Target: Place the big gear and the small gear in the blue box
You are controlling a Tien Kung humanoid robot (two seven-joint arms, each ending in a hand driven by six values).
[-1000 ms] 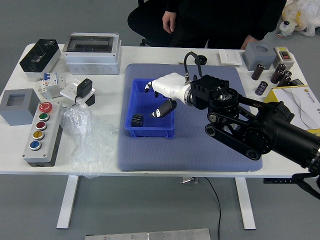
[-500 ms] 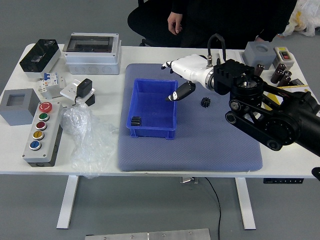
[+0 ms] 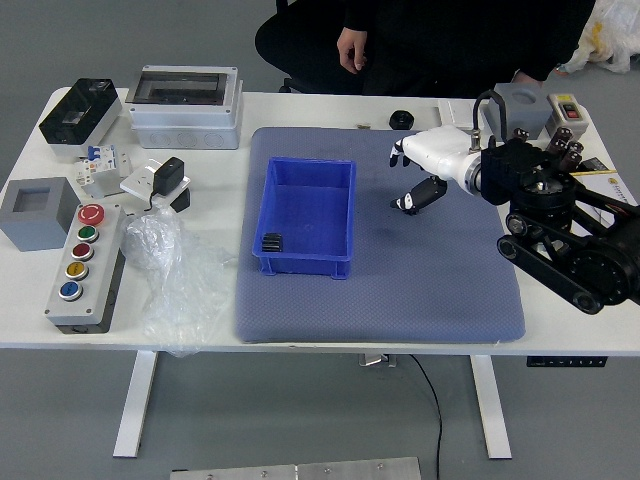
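- My R hand (image 3: 447, 160) is over the R half of the blue-grey mat (image 3: 400, 300), R of the blue box (image 3: 352, 225); its arm comes in from the R side.
- Hand state: wide. Thumb (image 3: 428, 192) & fingers (image 3: 398, 150) are well apart, w/ a gap betw. them.
- Small dark toothed pc (image 3: 408, 208), looks like a gear, is on the mat at my thumb tip, mostly hidden by it; can't tell if touching.
- Round blk pc (image 3: 401, 120) is at the mat's far edge, beyond my fingers; can't tell for sure if it's the big gear.
- Blk ribbed pc (image 3: 272, 242) is inside the box, near L corner; can't tell if that's a gear either.
- Person at the far side, dark clothes: one hand (image 3: 351, 48) hangs down beyond the table edge, the other (image 3: 524, 77) is partly hidden behind the far R grey box (image 3: 520, 108).
- Table L side: button panel (image 3: 88, 265), clear plastic bag (image 3: 180, 280) just beside it.
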